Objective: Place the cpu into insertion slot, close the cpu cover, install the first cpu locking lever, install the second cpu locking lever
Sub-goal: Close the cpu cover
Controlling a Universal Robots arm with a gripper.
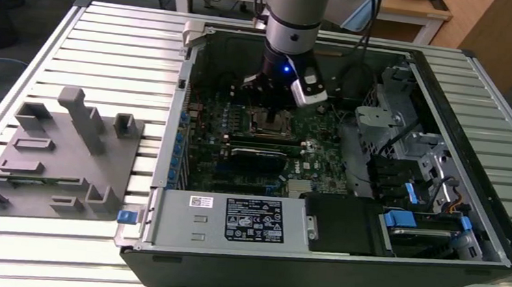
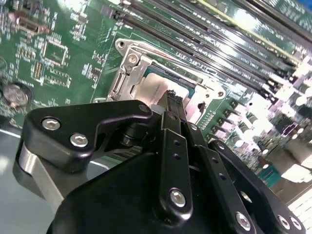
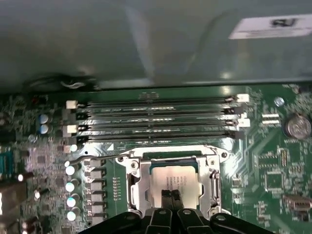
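Note:
The cpu (image 3: 174, 179), a dull silver square, lies flat in the insertion slot, whose dark rim (image 3: 171, 159) shows just beyond it. The silvery cpu cover (image 3: 132, 181) lies down around the chip, which shows through its cut-out. In both wrist views my gripper (image 3: 171, 196) hangs right over the chip's near edge, its black fingers (image 2: 171, 105) pressed together with nothing between them. In the second wrist view the cover's frame (image 2: 127, 68) and the chip (image 2: 155, 90) sit just past the fingertips. In the exterior view the gripper (image 1: 273, 105) stands above the socket (image 1: 270, 123) in the open computer case.
Several long memory slots (image 3: 156, 119) run beside the socket, with capacitors (image 3: 71, 185) on one side. The case wall (image 1: 171, 144) and drive bays (image 1: 418, 177) hem in the motherboard. A grey fixture block (image 1: 63, 156) sits at the exterior view's left.

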